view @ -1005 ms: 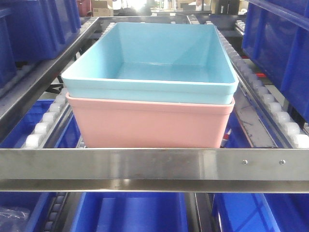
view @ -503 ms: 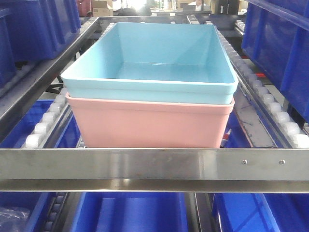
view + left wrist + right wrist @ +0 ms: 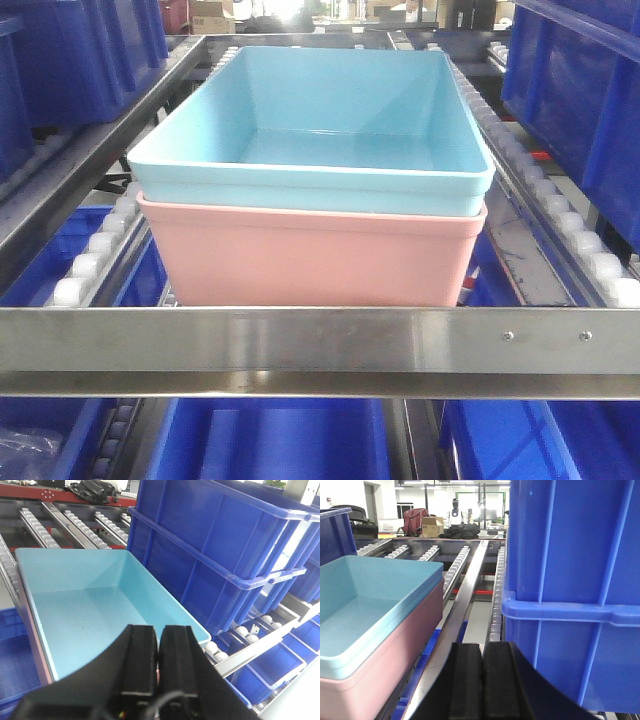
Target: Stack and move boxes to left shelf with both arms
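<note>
The light blue box (image 3: 340,120) sits nested inside the salmon pink box (image 3: 310,255), both on the left shelf behind its steel front rail (image 3: 320,340). Neither gripper appears in the front view. In the left wrist view my left gripper (image 3: 159,647) is shut, its fingers pressed together above the near side of the light blue box (image 3: 90,615), holding nothing. My right gripper (image 3: 482,652) is also shut and empty. It hangs over the steel side rail (image 3: 465,605), to the right of the light blue box (image 3: 365,590) and the pink box (image 3: 385,650), apart from them.
White rollers (image 3: 95,250) line both sides of the shelf level. Dark blue bins stand close on the right (image 3: 570,90) and left (image 3: 70,50). More dark blue bins (image 3: 270,440) sit on the level below. A stacked dark blue bin (image 3: 575,570) rises right beside my right gripper.
</note>
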Available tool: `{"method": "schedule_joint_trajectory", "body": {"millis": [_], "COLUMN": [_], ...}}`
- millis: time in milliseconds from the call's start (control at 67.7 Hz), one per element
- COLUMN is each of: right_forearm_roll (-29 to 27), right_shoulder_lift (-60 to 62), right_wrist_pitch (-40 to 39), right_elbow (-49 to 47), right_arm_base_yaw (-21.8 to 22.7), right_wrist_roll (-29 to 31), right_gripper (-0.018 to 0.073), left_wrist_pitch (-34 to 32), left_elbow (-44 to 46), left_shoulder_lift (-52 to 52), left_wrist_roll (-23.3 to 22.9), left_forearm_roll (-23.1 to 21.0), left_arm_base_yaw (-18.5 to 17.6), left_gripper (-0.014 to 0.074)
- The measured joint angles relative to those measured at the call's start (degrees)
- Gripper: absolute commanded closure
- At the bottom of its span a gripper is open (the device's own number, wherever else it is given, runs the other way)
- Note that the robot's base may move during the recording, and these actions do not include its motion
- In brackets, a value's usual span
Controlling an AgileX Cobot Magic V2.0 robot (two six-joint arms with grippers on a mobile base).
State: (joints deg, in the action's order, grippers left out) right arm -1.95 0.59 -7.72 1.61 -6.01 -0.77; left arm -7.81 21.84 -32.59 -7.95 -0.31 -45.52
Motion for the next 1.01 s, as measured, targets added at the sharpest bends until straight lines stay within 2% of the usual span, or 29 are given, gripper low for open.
{"method": "schedule_joint_trajectory", "body": {"millis": [636,695,813,902,1005], "right_forearm_roll": [-0.1,-0.1,-0.1,-0.1,-0.1], "right_shoulder_lift": [0.0,0.0,0.0,0.0,0.0], "right_wrist_pitch": [0.0,0.0,0.0,0.0,0.0], "right_elbow": [0.0,0.0,0.0,0.0,0.0], "right_arm_base_yaw": [0.0,0.0,0.0,0.0,0.0], "right_wrist_roll": [0.1,0.1,0.1,0.1,0.1], "right_gripper": [0.0511,0.0511,0.0511,0.0511,0.0511], "left_wrist_pitch": [0.2,0.2,0.3,0.7,3.8], "left_elbow": [0.0,0.0,-1.5,-4.3,-8.0], "left_shoulder_lift": [0.0,0.0,2.1,6.4,13.9], "left_wrist_roll": [0.0,1.5,4.2,4.6,4.8], "left_forearm_roll": [0.0,0.0,0.0,0.0,0.0], "left_arm_base_yaw": [0.0,0.5,4.2,9.7,17.7], "left_gripper": [0.0599,0.0599,0.0599,0.0599,0.0599]}}
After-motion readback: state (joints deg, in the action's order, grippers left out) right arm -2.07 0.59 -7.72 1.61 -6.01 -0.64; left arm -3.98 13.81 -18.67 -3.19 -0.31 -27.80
